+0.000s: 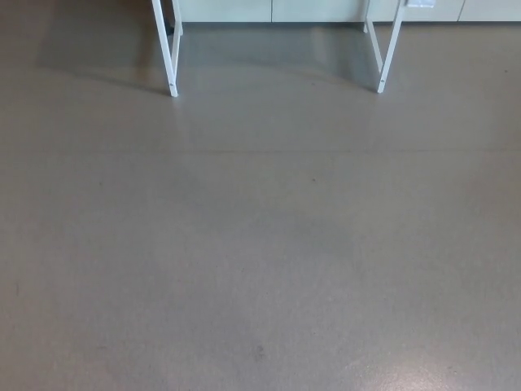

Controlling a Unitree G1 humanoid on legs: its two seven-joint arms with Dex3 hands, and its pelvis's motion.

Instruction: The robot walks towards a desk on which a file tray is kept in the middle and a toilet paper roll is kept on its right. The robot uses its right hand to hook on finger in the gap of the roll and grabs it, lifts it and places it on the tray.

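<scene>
Grey floor open across lower and middle view, side to side. Obstacles only at top edge: left bench leg, right bench leg, both white, slanted, feet on floor. Wide gap between them passable. Open floor also outside each leg, toward both side edges. White cabinet fronts close off far end behind legs.
</scene>
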